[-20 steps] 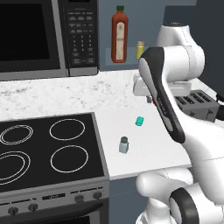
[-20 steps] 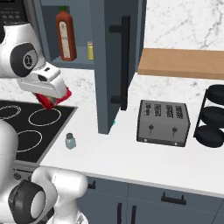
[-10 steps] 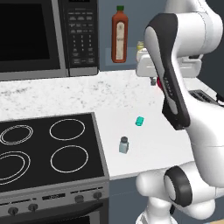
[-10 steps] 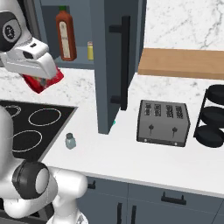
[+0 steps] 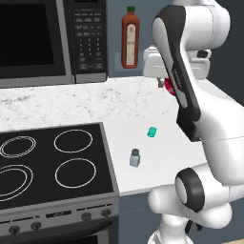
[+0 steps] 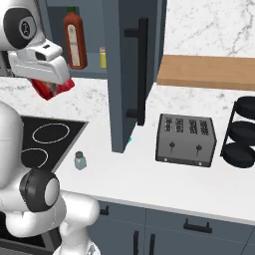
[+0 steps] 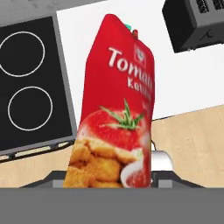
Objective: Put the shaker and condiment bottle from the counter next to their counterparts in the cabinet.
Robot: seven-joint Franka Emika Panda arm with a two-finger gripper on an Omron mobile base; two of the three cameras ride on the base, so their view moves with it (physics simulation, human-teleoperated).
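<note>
In the left base view, we see the robot's own arm hiding most of the end effector (image 5: 167, 86), with only a sliver of the red condiment bottle (image 5: 168, 87) showing at about one o'clock from the shaker (image 5: 135, 157). The shaker stands upright on the white table (image 5: 119, 102), beside the black cooktop (image 5: 47, 162), with a tiny teal cylinder (image 5: 152, 132) near it at one o'clock. The tall orange-red bottle (image 5: 129, 37) stands in the cabinet (image 5: 114, 28), right of the microwave (image 5: 52, 38).

From the right base view we make out what the first conceals: the end effector (image 6: 51, 88) closed on the condiment bottle (image 6: 50, 89), raised well above the table (image 6: 149, 174). The small yellow shaker (image 6: 102, 57) stands just beside the tall bottle (image 6: 73, 40) at three o'clock, and the shaker (image 6: 79, 160) sits at nine o'clock from the toaster (image 6: 187, 140).

The hand view brings the condiment bottle (image 7: 116, 109) close, its label cut off at the bottom edge and the fingertips showing on either side of it.

Against the frame half a second ago, we find the bottle carried higher, while the shaker has stayed put.
</note>
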